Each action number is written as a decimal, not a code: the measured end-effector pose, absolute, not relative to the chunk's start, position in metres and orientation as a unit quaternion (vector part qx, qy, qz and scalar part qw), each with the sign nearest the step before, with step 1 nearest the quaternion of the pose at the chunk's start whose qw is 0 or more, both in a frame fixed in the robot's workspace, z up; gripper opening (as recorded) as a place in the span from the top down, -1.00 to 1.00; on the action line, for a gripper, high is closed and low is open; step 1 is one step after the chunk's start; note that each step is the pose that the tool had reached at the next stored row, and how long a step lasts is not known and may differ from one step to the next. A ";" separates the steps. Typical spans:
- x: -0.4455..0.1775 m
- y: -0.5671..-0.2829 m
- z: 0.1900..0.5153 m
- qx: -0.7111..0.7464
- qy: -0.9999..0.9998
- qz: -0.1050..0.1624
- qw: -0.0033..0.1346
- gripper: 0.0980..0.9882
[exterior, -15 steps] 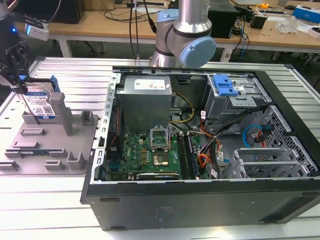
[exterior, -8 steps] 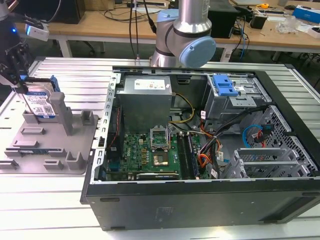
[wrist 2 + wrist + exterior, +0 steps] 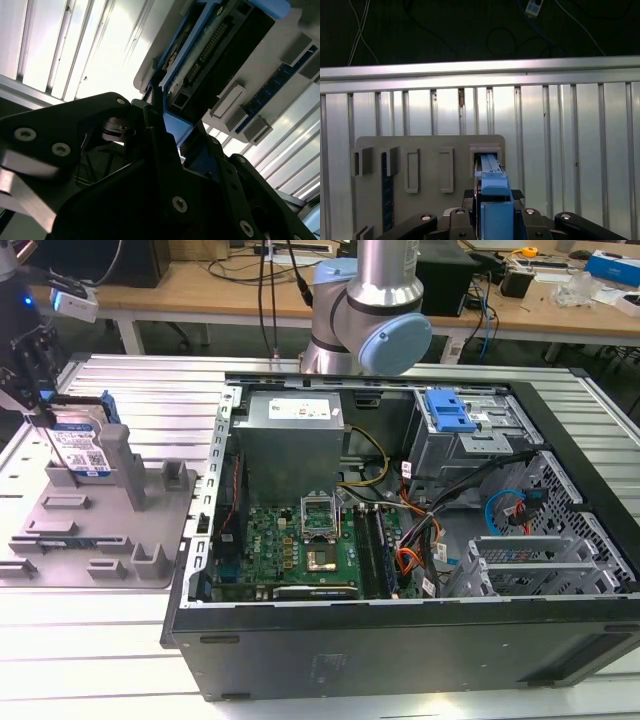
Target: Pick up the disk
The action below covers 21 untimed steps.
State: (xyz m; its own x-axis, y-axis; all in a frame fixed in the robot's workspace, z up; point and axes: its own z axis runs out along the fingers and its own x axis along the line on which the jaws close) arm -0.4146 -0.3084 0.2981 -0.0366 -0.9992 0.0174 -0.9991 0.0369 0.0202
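Note:
The disk (image 3: 84,447), silver with a white-and-blue label and blue side rails, stands on edge in a slot of the grey fixture plate (image 3: 95,535) at the exterior view's left. My gripper (image 3: 45,418) comes down onto its upper corner from above. In the first wrist view the disk's blue rail (image 3: 494,200) sits edge-on between the two black pads (image 3: 468,194), which press on its sides; the gripper (image 3: 494,196) is shut on it. In the second wrist view the disk (image 3: 210,50) runs away from the dark fingers (image 3: 155,135).
An open computer case (image 3: 560,640) takes up the middle and the exterior view's right, with a grey power supply (image 3: 295,440), a motherboard (image 3: 300,550) and a blue drive-bay bracket (image 3: 447,410). The fixture plate (image 3: 430,150) carries several raised blocks and slots. The ribbed metal table (image 3: 90,640) lies underneath.

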 end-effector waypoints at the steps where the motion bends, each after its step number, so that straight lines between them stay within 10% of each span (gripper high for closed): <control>1: -0.415 -0.308 0.299 0.694 -0.720 -0.001 0.013 0.39; 21: -0.413 -0.309 0.409 0.694 -0.720 -0.004 0.011 0.39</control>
State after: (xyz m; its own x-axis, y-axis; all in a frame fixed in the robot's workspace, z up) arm -0.4133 -0.3088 0.4088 -0.0365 -0.9993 0.0108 -0.9991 0.0367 0.0210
